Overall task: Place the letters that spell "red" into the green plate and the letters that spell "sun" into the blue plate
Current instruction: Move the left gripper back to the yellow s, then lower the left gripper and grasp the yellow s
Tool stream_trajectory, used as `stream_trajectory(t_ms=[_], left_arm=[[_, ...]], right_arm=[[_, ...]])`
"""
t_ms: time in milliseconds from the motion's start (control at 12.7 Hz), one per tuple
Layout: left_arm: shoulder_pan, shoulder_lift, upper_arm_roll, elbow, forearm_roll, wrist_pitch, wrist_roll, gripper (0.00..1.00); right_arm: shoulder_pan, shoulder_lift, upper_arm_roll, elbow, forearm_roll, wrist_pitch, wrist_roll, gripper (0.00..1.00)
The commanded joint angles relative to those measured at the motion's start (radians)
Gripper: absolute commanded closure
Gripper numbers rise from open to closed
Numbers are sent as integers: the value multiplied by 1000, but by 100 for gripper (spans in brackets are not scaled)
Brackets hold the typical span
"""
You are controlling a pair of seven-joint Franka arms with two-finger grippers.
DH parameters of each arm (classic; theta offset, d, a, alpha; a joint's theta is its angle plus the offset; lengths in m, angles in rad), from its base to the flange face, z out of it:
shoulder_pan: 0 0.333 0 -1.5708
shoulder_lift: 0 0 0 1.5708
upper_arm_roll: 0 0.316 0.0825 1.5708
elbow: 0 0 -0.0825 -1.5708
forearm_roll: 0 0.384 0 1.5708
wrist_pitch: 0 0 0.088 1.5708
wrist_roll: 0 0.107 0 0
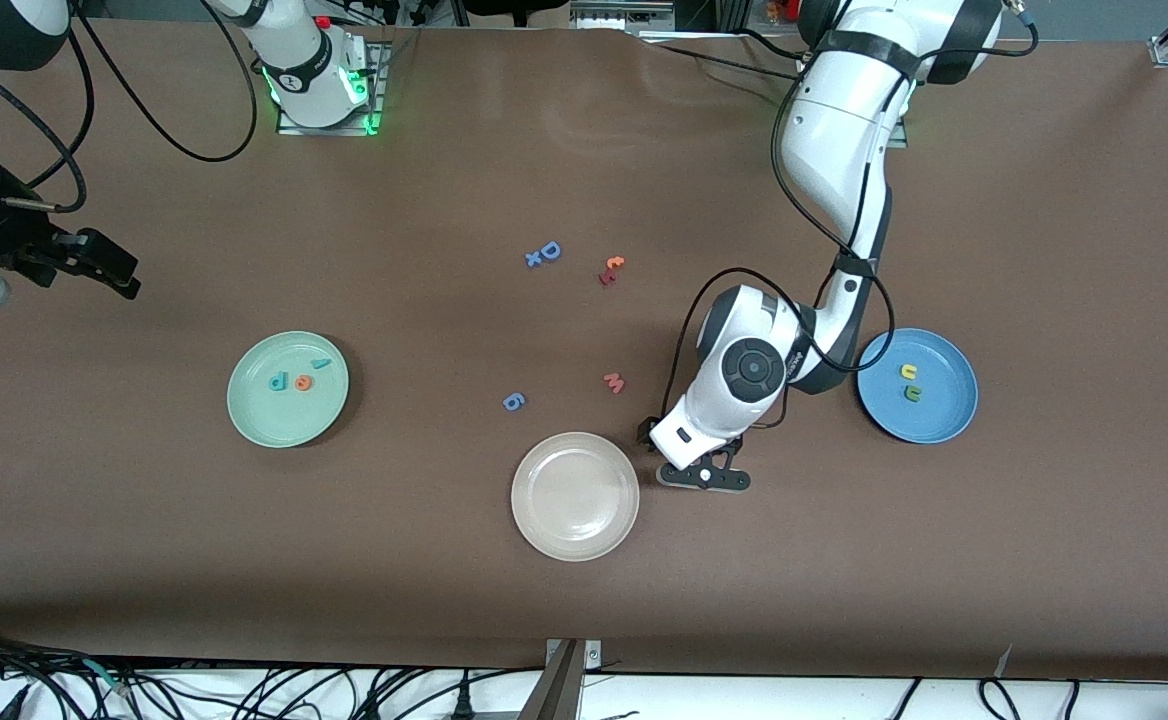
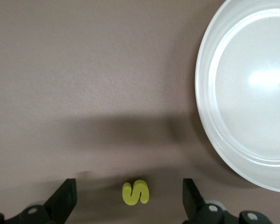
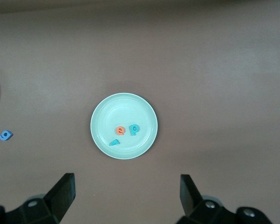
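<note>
Now the work narrows to one letter. The green plate (image 1: 287, 389), toward the right arm's end of the table, already holds the d (image 1: 278, 381), e (image 1: 303, 381) and r (image 1: 321, 364). The blue plate (image 1: 917, 385), toward the left arm's end, holds the u (image 1: 909, 371) and n (image 1: 911, 392). The s (image 2: 135, 192) is left out, lying flat on the bare table just beside the white plate (image 1: 575, 496).

The left gripper (image 1: 704, 476) hangs low over that spot, its jaws spread wide and holding nothing; in the left wrist view the s sits between the two fingers (image 2: 64, 201), a little off the midline, toward this one. The right gripper (image 1: 94, 262) waits near the table's edge at the right arm's end, jaws also wide and empty, with the green plate in its wrist view.

To do the pick well, I judge the left gripper should first centre itself so the s lies midway between the fingers, then come straight down until the tips almost touch the table, since so flat a piece gives little to hold. A slow close should keep the piece from skidding or flipping. The white plate's rim is near, so any sideways correction is best kept small. Once lifted, the s should be carried over the blue plate and released low, into bare space beside the u and n.
</note>
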Motion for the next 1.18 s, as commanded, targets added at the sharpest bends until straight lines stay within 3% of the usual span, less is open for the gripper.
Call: stream_trajectory(t_ms=[0,394,551,866,1023,1102], left_arm=[[-7,26,13,32,-23,1,-6,0],[-7,34,13,27,-24,0,-8,2],[-13,35,13,26,-24,0,-9,13],[-19,34,14,21,-23,-5,-16,46],[-19,35,13,21,-18,-5,-16,57],[-19,35,13,21,-18,-5,-16,58]], right_arm=[[-6,5,2,19,7,-14,2,1],[-6,5,2,19,7,-14,4,1],[-6,5,2,19,7,-14,4,1],[-6,10,2,19,6,-14,-1,1],[-6,10,2,19,1,-14,-3,1],[-6,10,2,19,1,-14,-3,1]])
